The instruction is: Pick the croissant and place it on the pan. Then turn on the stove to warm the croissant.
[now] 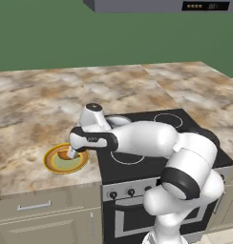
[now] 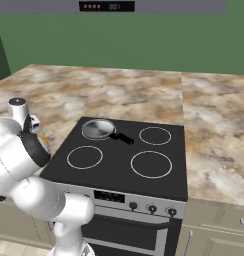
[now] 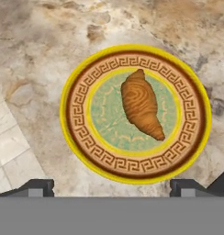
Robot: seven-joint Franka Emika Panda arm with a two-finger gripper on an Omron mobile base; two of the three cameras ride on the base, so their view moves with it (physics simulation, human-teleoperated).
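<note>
I see a mottled stone-look worktop [image 1: 37, 105], glossy black glass stove [image 2: 119, 165], shiny metal pan [image 2: 97, 129], glazed patterned plate [image 3: 134, 176], and ridged, flaky-looking croissant [image 3: 141, 105]

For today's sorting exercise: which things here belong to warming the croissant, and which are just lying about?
Belongs to the job:
croissant
pan
stove
stove knobs
claw, open above the croissant

Just there:
yellow-rimmed plate under the croissant
marble counter
range hood
</note>
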